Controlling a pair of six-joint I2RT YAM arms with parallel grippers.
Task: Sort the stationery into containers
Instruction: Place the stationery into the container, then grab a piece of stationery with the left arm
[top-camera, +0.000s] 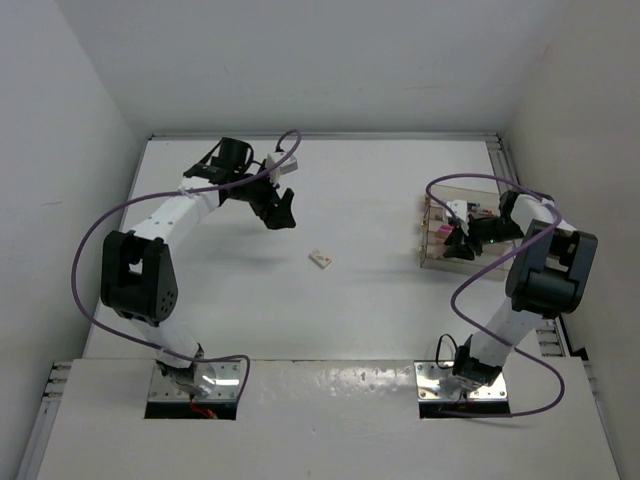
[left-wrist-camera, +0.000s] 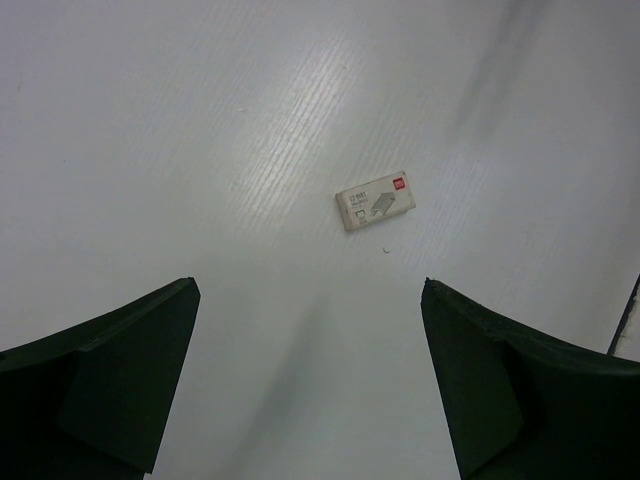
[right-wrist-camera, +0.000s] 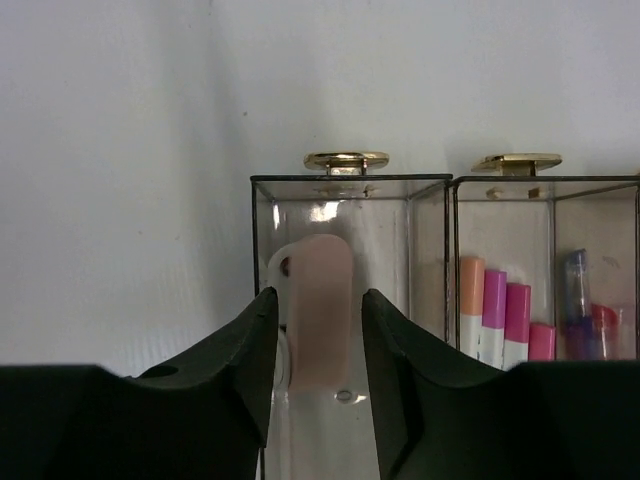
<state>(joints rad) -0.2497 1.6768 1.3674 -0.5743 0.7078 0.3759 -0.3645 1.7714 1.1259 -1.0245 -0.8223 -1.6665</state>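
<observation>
A white eraser (top-camera: 321, 259) with a red mark lies flat on the table; it also shows in the left wrist view (left-wrist-camera: 377, 200). My left gripper (top-camera: 280, 212) hangs open and empty above the table, back left of it (left-wrist-camera: 310, 285). The clear divided box (top-camera: 435, 225) stands at the right. My right gripper (top-camera: 460, 240) is at the box, jaws slightly apart (right-wrist-camera: 318, 292) around a pinkish eraser (right-wrist-camera: 322, 310) that stands in the front slot (right-wrist-camera: 350, 180); narrow gaps show on both sides. Several pens (right-wrist-camera: 494, 315) with orange, pink and blue caps fill the neighbouring slot.
White walls close in the table at the back and both sides. Purple cables (top-camera: 85, 250) loop beside each arm. The metal base plates (top-camera: 195, 385) sit at the near edge. Three brass fittings (right-wrist-camera: 346, 160) stick out from the box's left side.
</observation>
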